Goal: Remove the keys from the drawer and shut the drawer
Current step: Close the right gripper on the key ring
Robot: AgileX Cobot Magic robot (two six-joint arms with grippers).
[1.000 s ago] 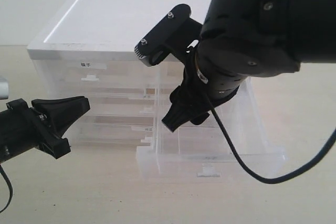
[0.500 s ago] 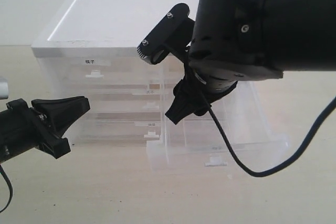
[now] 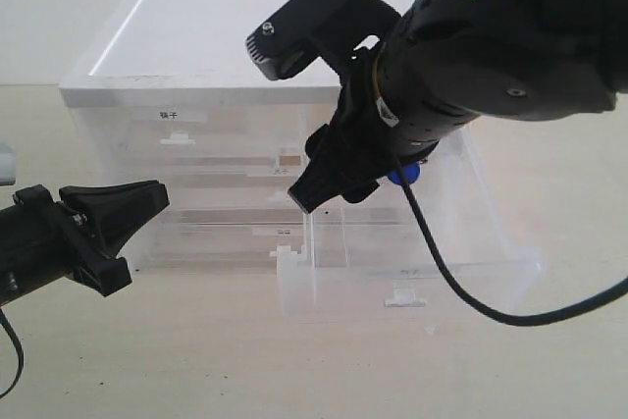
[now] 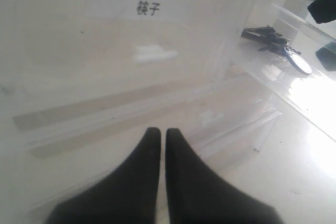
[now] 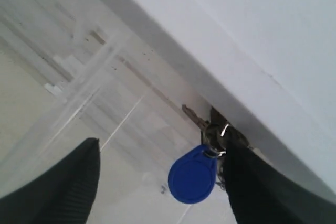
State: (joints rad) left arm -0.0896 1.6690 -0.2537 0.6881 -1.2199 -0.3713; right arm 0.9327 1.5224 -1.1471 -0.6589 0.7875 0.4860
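Blue-fobbed keys [image 5: 195, 176] inside wide right pincer [image 5: 160, 149]

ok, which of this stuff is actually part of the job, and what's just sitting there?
Job: keys; open drawer holding them; right gripper, open over the keys.
Just there: cabinet; its shut labelled drawer; table; left gripper, shut, aside.

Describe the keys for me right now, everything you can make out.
The keys are a bunch of grey metal keys on a ring, with a blue teardrop fob. They lie flat on the floor of the open translucent drawer, at its inner end. The open right gripper straddles them; the bunch sits right beside one finger, contact unclear.
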